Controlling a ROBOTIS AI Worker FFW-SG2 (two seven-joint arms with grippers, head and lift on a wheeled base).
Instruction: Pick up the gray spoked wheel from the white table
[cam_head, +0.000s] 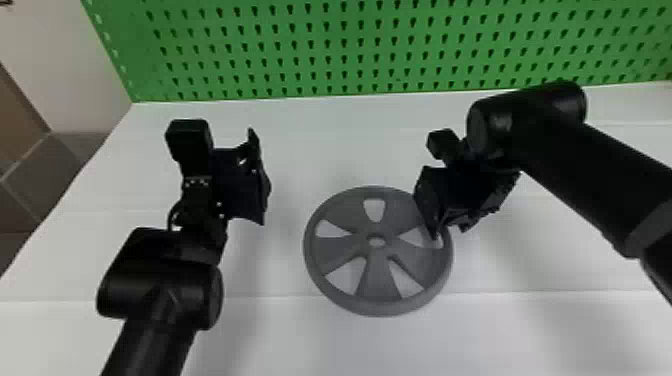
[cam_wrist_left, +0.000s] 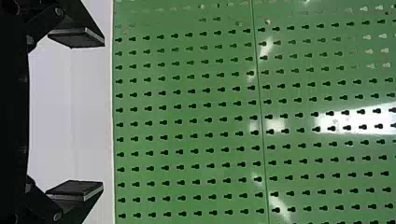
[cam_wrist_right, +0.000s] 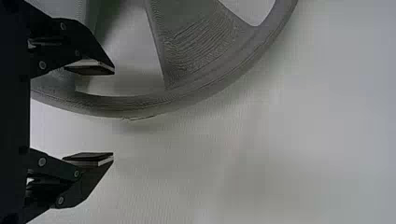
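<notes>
The gray spoked wheel (cam_head: 376, 270) lies flat on the white table (cam_head: 300, 340). At its right rim is my right gripper (cam_head: 450, 230), one finger over an opening between spokes and the other outside the rim. In the right wrist view the right gripper (cam_wrist_right: 91, 113) is open, with the wheel's rim (cam_wrist_right: 187, 97) passing between and beyond its fingers, nearer one of them; no grip shows. Left of the wheel, apart from it, my left gripper (cam_head: 259, 175) is held above the table. In the left wrist view the left gripper (cam_wrist_left: 77, 114) stands open, nothing between its fingers.
A green pegboard (cam_head: 350, 50) rises along the table's far edge. The table's left edge slants down past a tiled floor (cam_head: 45, 170). The right arm (cam_head: 590, 175) reaches in from the right side, above the table.
</notes>
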